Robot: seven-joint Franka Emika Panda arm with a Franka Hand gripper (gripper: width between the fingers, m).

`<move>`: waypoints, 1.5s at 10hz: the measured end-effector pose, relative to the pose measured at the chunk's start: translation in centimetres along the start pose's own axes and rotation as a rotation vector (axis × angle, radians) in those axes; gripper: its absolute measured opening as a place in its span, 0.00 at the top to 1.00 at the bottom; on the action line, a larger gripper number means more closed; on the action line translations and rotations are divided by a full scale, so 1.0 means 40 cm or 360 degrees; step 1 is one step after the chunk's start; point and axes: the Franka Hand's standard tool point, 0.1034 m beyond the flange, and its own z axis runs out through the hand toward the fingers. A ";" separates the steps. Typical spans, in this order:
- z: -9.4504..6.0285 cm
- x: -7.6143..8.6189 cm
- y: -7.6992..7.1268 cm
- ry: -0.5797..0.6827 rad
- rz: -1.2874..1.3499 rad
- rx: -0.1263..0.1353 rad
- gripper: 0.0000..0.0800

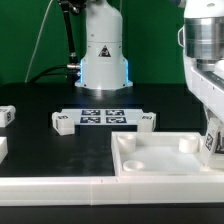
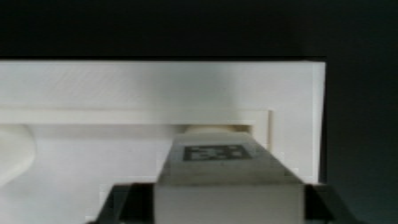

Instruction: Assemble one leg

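Now: leg [image 2: 214,160] pinched at tray [image 1: 170,163] corner

At the exterior view's lower right, the gripper [image 1: 211,142] clamps the leg. Its long axis runs out from the jaws, tip aimed into the tray's corner recess; contact cannot be told.

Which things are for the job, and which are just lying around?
For the job: the leg, held by the gripper; the white panel under it.
Lying around: the marker board; a tagged white block at the exterior view's left.
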 end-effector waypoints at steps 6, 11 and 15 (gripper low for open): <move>0.002 0.007 0.000 -0.0021 0.0069 -0.0012 0.23; -0.004 0.002 0.010 -0.0030 -0.0891 -0.0105 0.19; -0.016 0.012 0.002 0.0028 -0.1700 -0.0180 0.19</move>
